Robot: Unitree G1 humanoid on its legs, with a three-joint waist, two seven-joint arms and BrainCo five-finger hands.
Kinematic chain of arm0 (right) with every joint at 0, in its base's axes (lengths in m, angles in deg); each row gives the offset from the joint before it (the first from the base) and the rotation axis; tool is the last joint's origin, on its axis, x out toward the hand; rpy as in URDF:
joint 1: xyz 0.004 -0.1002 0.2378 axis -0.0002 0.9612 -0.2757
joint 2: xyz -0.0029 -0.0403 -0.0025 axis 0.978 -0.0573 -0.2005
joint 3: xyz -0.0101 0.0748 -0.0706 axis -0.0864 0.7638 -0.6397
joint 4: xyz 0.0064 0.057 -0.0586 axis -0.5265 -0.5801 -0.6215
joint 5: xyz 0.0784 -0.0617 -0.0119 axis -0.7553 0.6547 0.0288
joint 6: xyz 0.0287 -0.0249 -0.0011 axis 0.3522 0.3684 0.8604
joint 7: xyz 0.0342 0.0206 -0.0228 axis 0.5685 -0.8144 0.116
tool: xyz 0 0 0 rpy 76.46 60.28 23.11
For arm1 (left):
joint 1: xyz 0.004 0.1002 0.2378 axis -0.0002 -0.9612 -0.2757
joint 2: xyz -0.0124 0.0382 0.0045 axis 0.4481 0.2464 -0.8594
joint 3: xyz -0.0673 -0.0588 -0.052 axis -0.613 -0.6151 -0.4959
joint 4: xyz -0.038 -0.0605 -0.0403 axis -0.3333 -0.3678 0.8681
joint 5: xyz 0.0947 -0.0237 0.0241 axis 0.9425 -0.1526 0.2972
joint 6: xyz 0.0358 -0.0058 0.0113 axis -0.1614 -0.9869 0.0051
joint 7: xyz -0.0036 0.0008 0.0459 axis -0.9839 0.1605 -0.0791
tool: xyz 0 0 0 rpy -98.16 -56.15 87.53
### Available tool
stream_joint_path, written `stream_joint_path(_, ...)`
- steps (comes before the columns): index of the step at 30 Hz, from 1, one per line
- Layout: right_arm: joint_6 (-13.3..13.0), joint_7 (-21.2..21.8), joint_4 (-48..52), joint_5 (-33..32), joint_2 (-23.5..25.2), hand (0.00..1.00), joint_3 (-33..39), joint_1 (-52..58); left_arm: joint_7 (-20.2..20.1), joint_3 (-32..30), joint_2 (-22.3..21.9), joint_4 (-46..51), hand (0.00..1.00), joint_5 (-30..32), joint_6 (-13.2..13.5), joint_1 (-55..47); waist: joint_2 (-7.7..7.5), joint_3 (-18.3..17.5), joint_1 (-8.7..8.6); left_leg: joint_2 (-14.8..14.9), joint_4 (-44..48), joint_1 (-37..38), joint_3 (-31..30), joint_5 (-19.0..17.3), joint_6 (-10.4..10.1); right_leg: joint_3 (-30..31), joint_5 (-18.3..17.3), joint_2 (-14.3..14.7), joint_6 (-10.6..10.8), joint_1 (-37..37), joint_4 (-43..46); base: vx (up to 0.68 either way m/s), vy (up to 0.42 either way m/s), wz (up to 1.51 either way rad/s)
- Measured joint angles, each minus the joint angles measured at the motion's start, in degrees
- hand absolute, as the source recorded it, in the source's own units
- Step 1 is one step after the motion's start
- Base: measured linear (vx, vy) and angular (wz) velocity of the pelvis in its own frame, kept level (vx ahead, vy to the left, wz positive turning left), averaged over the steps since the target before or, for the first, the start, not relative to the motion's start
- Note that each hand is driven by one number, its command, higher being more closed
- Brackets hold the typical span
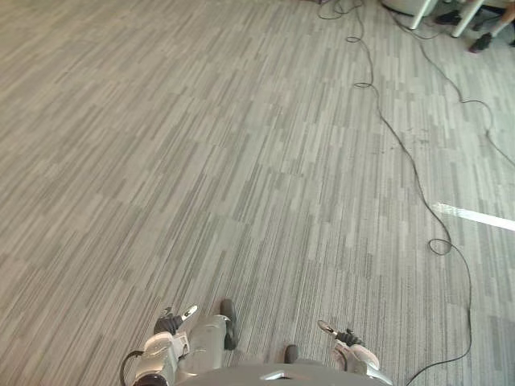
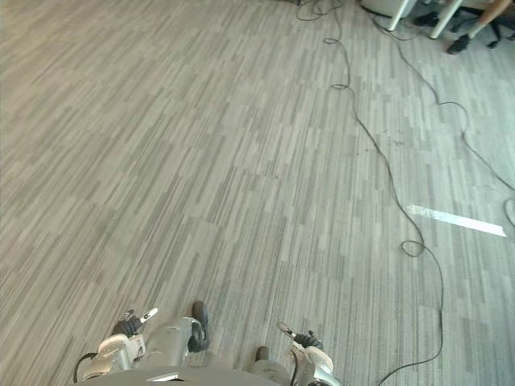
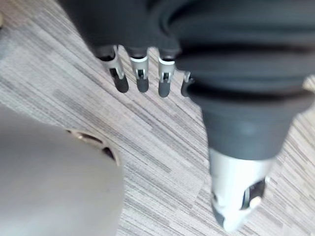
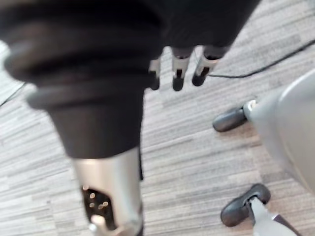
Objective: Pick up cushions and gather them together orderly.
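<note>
My left hand (image 3: pixel 140 78) hangs over the grey striped carpet (image 1: pixel 201 161), its fingers straight and relaxed with nothing in them. My right hand (image 4: pixel 179 73) hangs the same way over the carpet on the other side, fingers loose and holding nothing. Both arms sit low at my sides, at the near edge of the eye views.
White table legs (image 1: pixel 422 12) stand at the far right, and a person's shoe (image 1: pixel 480 43) rests beside them. A white tape strip (image 1: pixel 475 215) lies on the carpet to the right. Wide open carpet stretches ahead and to the left.
</note>
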Motion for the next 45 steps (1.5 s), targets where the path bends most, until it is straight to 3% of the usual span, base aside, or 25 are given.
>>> stream_joint_path(2, 0.0, 0.2, -0.2, 0.1, 0.4, 0.00, -1.6, 0.0, 0.5, 0.9, 0.9, -0.6, 0.00, 0.1, -0.2, -0.5, -0.39, -0.4, -0.47, -1.7, -0.3, 5.5, 1.3, -2.9, 2.0, 1.4, 2.6, -0.8, 6.8, -3.8, 17.7, 0.53, 0.222, -0.28)
stream_joint_path(4, -0.1, 0.3, -0.4, 0.1, 0.3, 0.00, -2.6, -0.2, 0.5, 2.7, 1.8, -1.1, 0.00, 0.0, -0.6, -0.9, -0.23, -0.3, -1.16, -2.2, -1.8, 10.3, 1.3, -4.7, 2.2, -0.7, 7.2, -1.0, 9.4, -7.0, 30.2, 0.43, 0.136, -0.09)
stream_joint_path(6, -0.2, 0.3, -0.5, 0.1, 0.1, 0.00, -2.6, -0.6, 0.5, 3.6, 2.4, -1.5, 0.00, 0.0, -0.9, -1.3, 0.18, 0.0, -1.83, -2.5, -4.7, 15.6, 1.0, -5.4, 2.1, -7.3, 6.4, -2.6, 6.1, -9.0, 38.9, 0.42, 0.081, -0.10)
stream_joint_path(7, -0.4, 0.3, -0.8, 0.1, -1.0, 0.00, -3.4, -0.9, 0.6, 4.7, 3.1, -2.3, 0.00, 0.0, -0.9, -1.3, 0.91, 0.5, -2.11, -2.2, -8.0, 21.0, 0.3, -5.3, 2.1, -12.9, 2.7, -3.0, 0.2, -9.8, 41.0, 0.35, 0.028, -0.08)
stream_joint_path(11, -0.7, 0.3, -2.6, 0.1, -2.6, 0.00, -3.7, -1.8, 0.5, 6.2, 3.3, -3.4, 0.00, 0.1, -1.1, -1.2, 2.10, 1.2, -4.13, -0.6, -10.0, 27.0, -0.4, -5.3, 2.1, -22.3, -3.4, -2.0, -5.8, -15.4, 30.1, 0.33, -0.047, 0.05)
stream_joint_path(13, -0.8, 0.3, -2.6, 0.1, -3.0, 0.00, -3.7, -2.2, 0.5, 6.3, 3.3, -3.6, 0.00, 0.0, -1.2, -0.9, 2.72, 1.7, -4.87, 0.5, -10.6, 28.4, -1.3, -5.3, 2.0, -22.1, -2.2, 0.9, -6.5, -17.9, 20.8, 0.42, -0.117, 0.18)
stream_joint_path(15, -0.9, 0.3, -2.6, 0.0, -3.1, 0.00, -3.6, -2.3, 0.5, 6.3, 3.4, -4.2, 0.00, 0.1, -1.2, -1.0, 2.34, 2.3, -5.77, 1.5, -11.7, 30.8, -3.6, -5.0, 1.5, -18.5, 6.6, 4.8, -6.8, -20.6, 3.3, 0.43, -0.174, 0.44)
stream_joint_path(16, -0.8, 0.3, -2.6, 0.0, -3.1, 0.00, -3.6, -1.7, 0.5, 6.1, 3.4, -4.4, 0.00, 0.2, -1.2, -1.4, 1.34, 2.7, -6.36, 1.0, -12.0, 32.5, -5.4, -5.0, -1.4, -15.1, 14.1, 5.8, -5.9, -20.0, -8.1, 0.38, -0.199, 0.53)
stream_joint_path(18, -0.8, 0.2, -2.8, -0.1, -2.6, 0.00, -3.6, 0.1, 0.5, 5.9, 4.3, -4.3, 0.00, 0.1, -1.0, -1.4, -1.37, 2.9, -6.77, -0.9, -12.5, 35.6, -9.2, -5.9, -4.5, -12.2, 21.4, 4.2, -7.2, -19.3, -14.7, 0.53, -0.305, 0.56)
stream_joint_path(19, -0.8, 0.2, -3.0, 0.0, -3.7, 0.00, -2.9, -0.9, 0.6, 4.5, 2.7, -4.7, 0.00, 0.1, -1.0, -1.1, 1.34, 3.4, -6.69, 1.2, -12.4, 38.1, -11.5, -6.8, -6.0, -12.3, 26.2, 5.6, -8.3, -20.0, -8.8, 0.47, -0.286, 0.21)
stream_joint_path(21, -1.0, 0.3, -2.6, 0.0, -4.3, 0.00, -2.0, -1.2, 0.6, 3.4, 0.6, -4.7, 0.00, 0.0, -0.9, -1.2, 4.23, 2.9, -6.68, 4.2, -8.8, 36.5, -13.3, -4.8, -7.1, -14.5, 21.9, 7.6, -9.0, -20.5, -5.5, 0.46, -0.266, -0.05)
stream_joint_path(23, -1.1, 0.1, -2.5, 0.0, -4.0, 0.00, -0.7, -1.1, 0.9, 1.3, -0.7, -4.3, 0.00, -0.7, -0.7, -1.3, 4.88, 2.8, -6.15, 6.3, -0.4, 33.7, -15.2, -1.4, -8.6, -15.1, 19.0, 9.7, -10.1, -18.7, -5.0, 0.51, -0.277, -0.03)
stream_joint_path(25, -1.0, 0.0, -2.3, 0.0, -4.0, 0.00, -1.7, -0.1, 1.3, 0.8, -1.2, -2.8, 0.00, -1.3, -0.7, -1.4, 4.92, 2.8, -6.17, 8.7, 21.0, 24.3, -18.2, 11.3, -13.5, -15.8, 16.4, 11.2, -10.9, -12.7, -7.9, 0.48, -0.205, 0.11)
stream_joint_path(27, -0.9, 0.0, -2.4, -0.1, -3.8, 0.00, -2.3, 0.1, 1.4, 1.1, -1.2, -1.5, 0.00, -1.6, -0.5, -1.3, 5.19, 2.8, -5.75, 11.2, 35.5, 16.9, -16.5, 9.1, -13.7, -15.6, 15.1, 12.4, -11.2, -7.6, -10.5, 0.44, -0.122, 0.01)
stream_joint_path(28, -0.8, 0.0, -2.4, -0.1, -3.2, 0.00, -2.9, 0.4, 1.4, 1.5, -0.8, -0.4, 0.00, -1.6, -0.5, -1.4, 4.34, 3.4, -4.82, 12.9, 40.5, 12.1, -12.0, 5.5, -12.0, -14.9, 13.9, 12.7, -11.5, -3.0, -12.7, 0.35, -0.109, -0.03)
stream_joint_path(32, -0.5, -0.2, -2.6, -0.3, -3.3, 0.00, -3.1, 0.5, 1.4, 2.3, -0.9, 1.4, 0.00, -1.8, -0.1, -1.5, 4.60, 3.4, -3.09, 14.6, 34.7, 3.8, -3.8, -0.3, -8.9, -14.5, 12.2, 11.7, -10.0, 4.2, -16.7, 0.31, -0.045, 0.04)
stream_joint_path(34, -0.2, -0.2, -2.6, -0.7, -3.2, 0.00, -2.8, 0.3, 1.4, 2.5, -0.9, 2.1, 0.00, -2.4, 0.3, -1.5, 4.51, 3.4, -2.61, 13.9, 24.7, 1.2, -2.1, -1.0, -8.2, -14.6, 11.5, 10.8, -8.9, 6.5, -18.1, 0.29, 0.063, 0.03)
stream_joint_path(35, -0.1, -0.3, -2.4, -0.8, -3.1, 0.00, -2.4, 0.3, 1.4, 2.3, -1.1, 2.5, 0.00, -2.9, 0.3, -1.5, 4.42, 3.5, -2.25, 12.0, 12.4, 0.4, -1.7, -0.5, -8.3, -14.6, 10.8, 9.7, -7.2, 7.8, -18.6, 0.36, 0.144, 0.09)
stream_joint_path(36, 0.0, -0.3, -2.3, -0.7, -3.0, 0.00, -1.9, 0.4, 1.4, 2.1, -1.3, 2.5, 0.00, -3.0, 0.3, -1.5, 4.38, 3.5, -1.72, 9.3, -0.5, 0.7, -3.3, 2.1, -9.3, -14.6, 9.7, 8.5, -5.9, 8.9, -18.7, 0.38, 0.167, 0.10)
stream_joint_path(39, 0.0, -0.3, -2.4, -0.5, -3.1, 0.00, -2.1, 0.7, 1.5, 1.5, -1.7, 2.5, 0.00, -3.4, 0.5, -1.5, 4.64, 3.3, -0.70, 7.9, -12.3, 0.3, -6.7, 7.4, -9.3, -13.9, 6.0, 7.6, -3.1, 11.9, -18.5, 0.48, 0.280, -0.09)
stream_joint_path(40, 0.1, -0.3, -2.4, -0.4, -2.4, 0.00, -2.2, 0.6, 1.4, 1.2, -1.2, 2.3, 0.00, -3.5, 0.5, -1.4, 3.08, 2.5, -0.21, 6.0, -10.3, 1.4, -6.3, 13.8, -6.1, -12.3, 3.3, 5.0, -1.1, 13.8, -17.6, 0.61, 0.357, -0.36)
stream_joint_path(41, 0.1, -0.2, -2.4, -0.3, -2.0, 0.00, -2.3, 0.6, 1.4, 1.2, -0.8, 2.4, 0.00, -3.5, 0.5, -1.5, 2.14, 2.1, -0.09, 5.2, -8.8, 1.2, -6.3, 14.1, -5.4, -11.8, 2.4, 3.8, -0.7, 13.8, -16.9, 0.67, 0.337, -0.47)
stream_joint_path(42, 0.2, -0.2, -2.5, 0.0, -0.9, 0.00, -2.6, 0.6, 1.4, 1.1, 0.3, 2.4, 0.00, -3.4, 0.5, -1.4, -0.44, 0.8, -0.17, 3.5, -4.2, -0.1, -4.8, 9.9, -3.5, -10.4, 1.6, 1.1, -0.5, 13.1, -14.2, 0.45, 0.194, -0.32)
stream_joint_path(44, 0.1, 0.1, -2.6, 0.0, -0.7, 0.00, -3.7, 0.0, 1.4, 1.8, 0.7, 1.8, 0.00, -3.4, 0.5, -1.3, -0.72, 0.4, -0.54, 2.9, 1.2, -0.3, -3.8, 4.3, -2.4, -7.0, 1.8, -1.0, -0.3, 10.6, -6.4, 0.48, 0.251, -0.35)
stream_joint_path(45, 0.1, 0.2, -3.3, 0.1, -0.7, 0.00, -3.7, -0.4, 1.4, 2.9, 1.1, 1.2, 0.00, -3.5, 0.5, -1.2, -0.54, 0.4, -0.42, 2.5, 2.5, 1.5, -2.7, 1.4, -1.6, -4.6, 2.0, -1.9, 1.2, 6.4, 4.8, 0.71, 0.413, -0.38)
